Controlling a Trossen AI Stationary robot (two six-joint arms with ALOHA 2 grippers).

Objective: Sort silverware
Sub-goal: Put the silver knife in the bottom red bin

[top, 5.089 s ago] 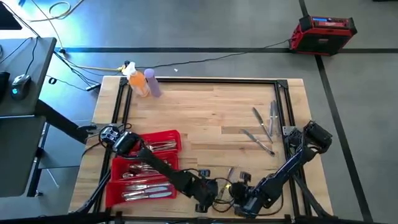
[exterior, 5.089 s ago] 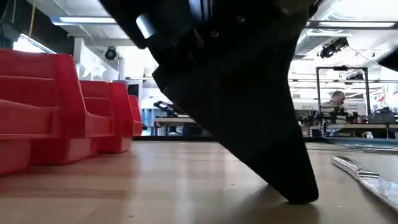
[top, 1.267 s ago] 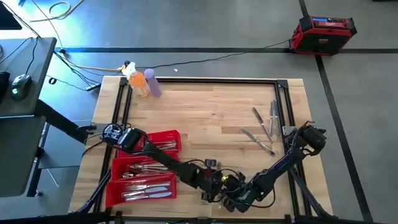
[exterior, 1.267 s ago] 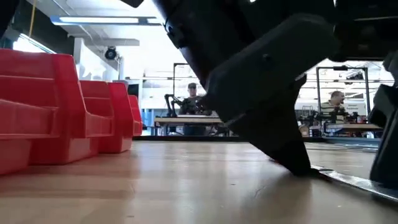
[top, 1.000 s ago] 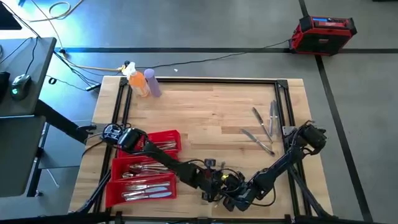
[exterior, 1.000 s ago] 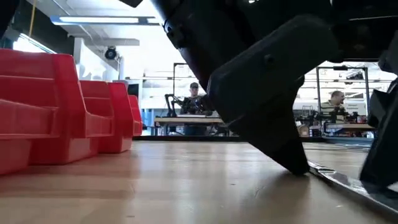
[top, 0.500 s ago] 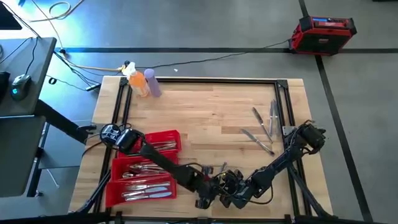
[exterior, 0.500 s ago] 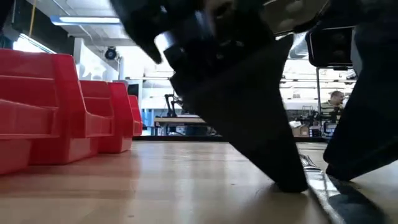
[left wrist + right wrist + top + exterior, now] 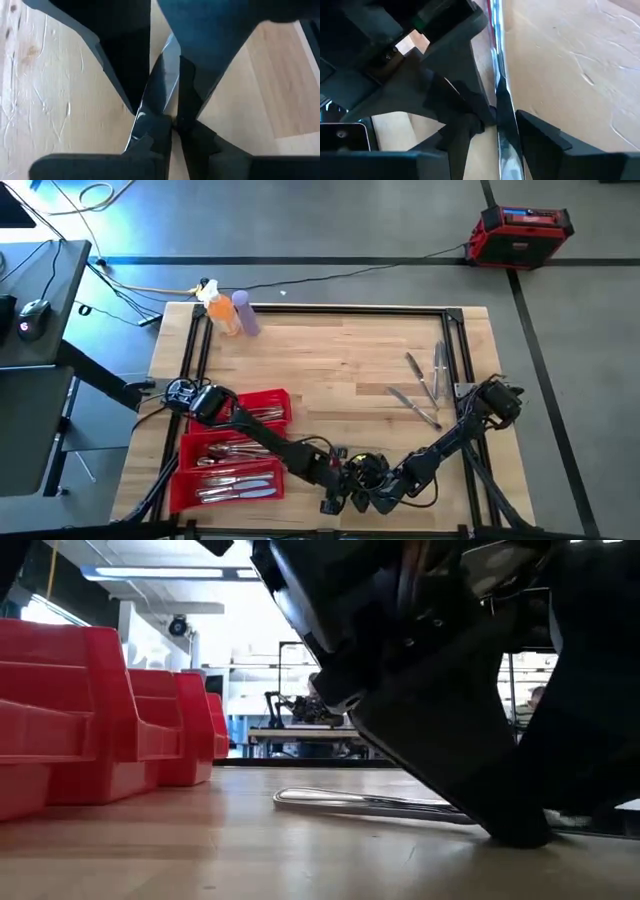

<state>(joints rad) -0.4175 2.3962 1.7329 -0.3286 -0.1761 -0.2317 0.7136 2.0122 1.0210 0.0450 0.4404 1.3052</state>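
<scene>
Silver utensil (image 9: 370, 802) flat beneath dark end effector (image 9: 500, 810)

Both tools meet at the table's (image 9: 330, 360) near edge, about mid-width. The left tool (image 9: 340, 498) and right tool (image 9: 372, 498) sit just beside each other, tips facing, with one slim piece of silverware (image 9: 370, 802) lying flat on the table between them. In both wrist views, the right tool's fingers sit either side of that piece (image 9: 160, 95) (image 9: 500, 100).

Left of the tools is the tray (image 9: 190, 480), holding sorted silverware in its compartments. Well off to the right and farther back, a few loose pieces (image 9: 425, 385) lie near the table's right edge. Two bottles (image 9: 232, 313) stand at the far left corner, well apart from the tools.
</scene>
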